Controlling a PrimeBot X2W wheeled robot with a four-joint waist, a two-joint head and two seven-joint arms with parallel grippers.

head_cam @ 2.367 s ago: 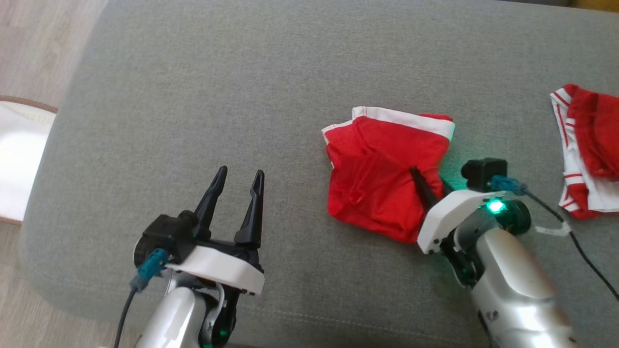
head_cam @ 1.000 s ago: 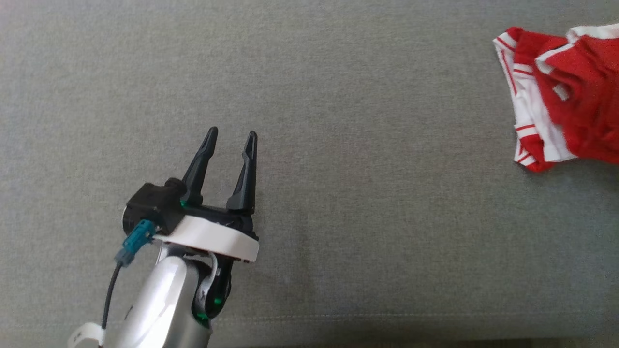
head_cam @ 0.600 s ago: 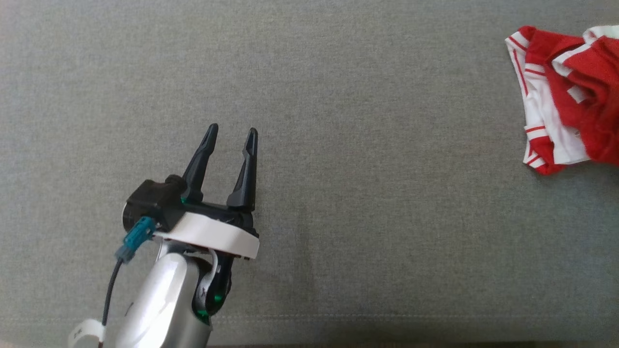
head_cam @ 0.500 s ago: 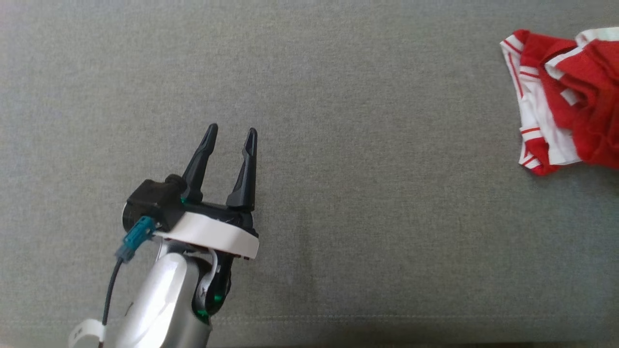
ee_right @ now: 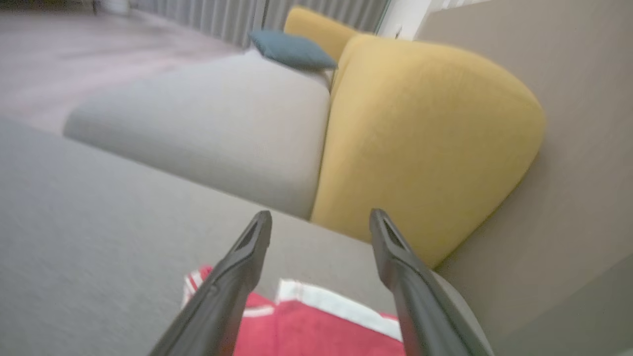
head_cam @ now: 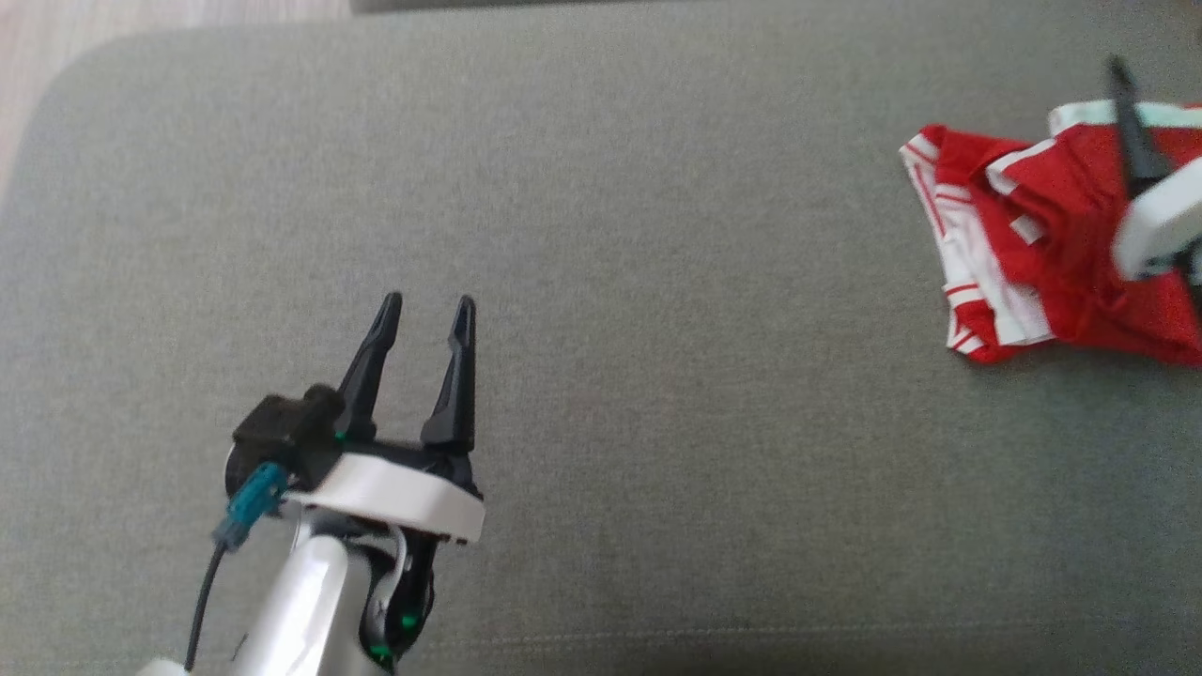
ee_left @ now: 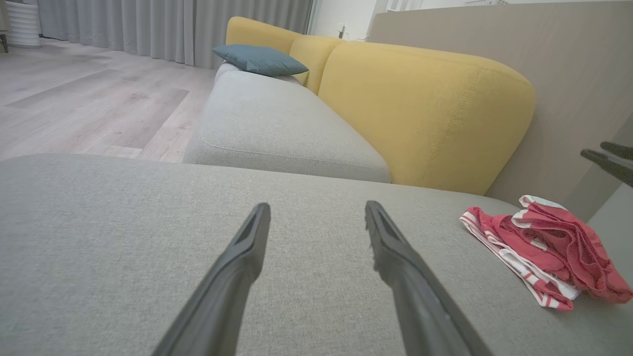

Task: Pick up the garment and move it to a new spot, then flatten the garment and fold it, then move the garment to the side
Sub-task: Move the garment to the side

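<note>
The garment (head_cam: 1061, 197), red with a white band, lies crumpled on top of a red-and-white striped piece (head_cam: 967, 282) at the far right of the grey cushion (head_cam: 657, 282). My right gripper (ee_right: 321, 215) hangs open just above it, nothing between its fingers; the red cloth (ee_right: 306, 326) shows below them. In the head view one of its dark fingers (head_cam: 1130, 131) crosses the pile. My left gripper (head_cam: 427, 305) stands open and empty at the lower left, far from the pile (ee_left: 544, 247); in the left wrist view its spread fingers (ee_left: 247, 257) point over bare cushion.
A yellow sofa back (ee_left: 425, 109) and a paler grey seat (ee_left: 277, 128) with a blue pillow (ee_left: 259, 59) stand beyond the cushion. A beige panel (ee_left: 554, 74) rises behind the pile. Wood floor (head_cam: 56, 38) lies past the cushion's rounded far-left corner.
The garment went from the cushion's middle to the pile at the right. My right gripper has let go of it and opened above it. The head view has shifted; the left gripper keeps its pose.
</note>
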